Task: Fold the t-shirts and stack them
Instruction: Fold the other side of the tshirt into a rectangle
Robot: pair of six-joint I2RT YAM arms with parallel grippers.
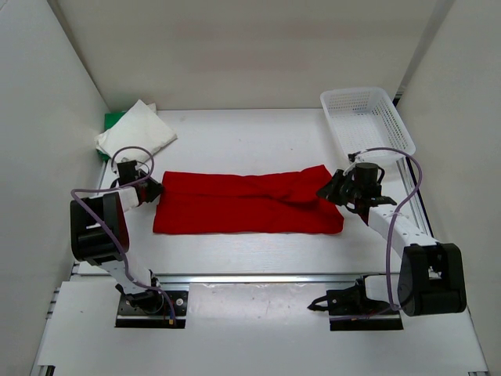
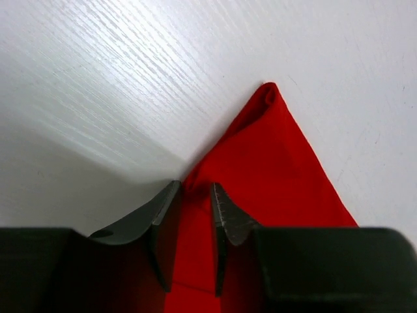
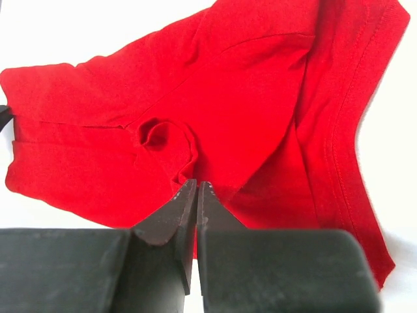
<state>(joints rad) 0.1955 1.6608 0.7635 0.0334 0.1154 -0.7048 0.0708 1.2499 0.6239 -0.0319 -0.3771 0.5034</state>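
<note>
The red t-shirt [image 1: 243, 207] lies in a long band across the surface [image 1: 235, 149]. The left fingers [image 2: 163, 222] stand partly open astride its corner, gripping nothing. The right fingers [image 3: 176, 222] are pinched shut on its other end. A pull from the right could drag the free corner and spoil the fold.

Matt cloth on red t-shirt [image 3: 260, 98] (stitched hems); table [image 2: 130, 78] w/ woodgrain.
</note>
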